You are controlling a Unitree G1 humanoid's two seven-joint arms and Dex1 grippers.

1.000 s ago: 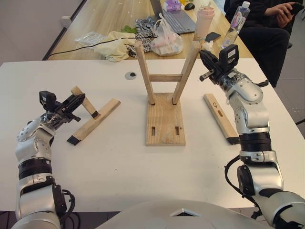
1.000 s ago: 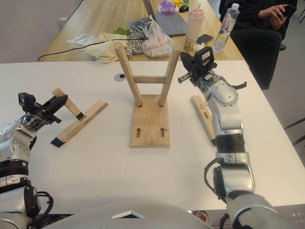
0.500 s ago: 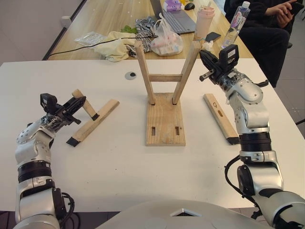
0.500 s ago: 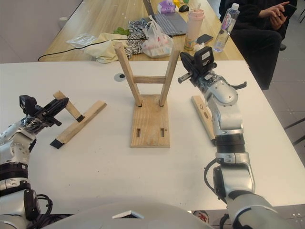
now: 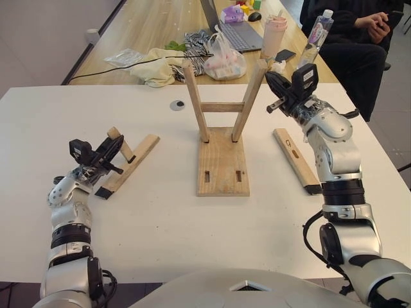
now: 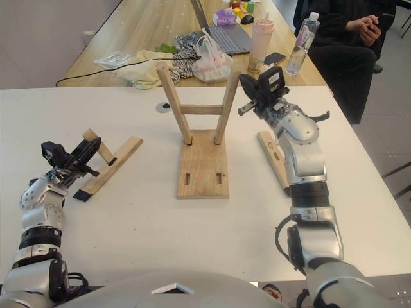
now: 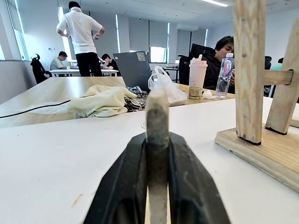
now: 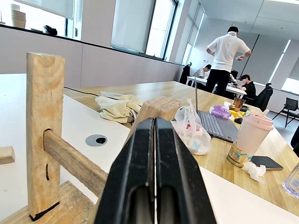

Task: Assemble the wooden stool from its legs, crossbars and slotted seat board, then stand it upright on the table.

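While my left gripper (image 5: 106,153) is clenched on the crossbar standing in a loose leg, lying on the tabletop (image 5: 160,218) at 9 o'clock of the seat board (image 5: 222,154), best join the other loose leg, at the right, to the crossbar first. Right gripper (image 5: 277,96) is closed and empty beside the standing leg (image 5: 250,96). Versus a second ago, my left arm has swung inward and the right is unchanged.

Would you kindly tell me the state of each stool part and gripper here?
seat board: lying flat, two near slots empty.
leg frame: upright in the board's far slots.
loose leg: lying flat on the table, untouched.
left leg: lying on the table, crossbar standing in it.
left gripper: shut on the crossbar.
right gripper: shut, empty, near the frame's top.
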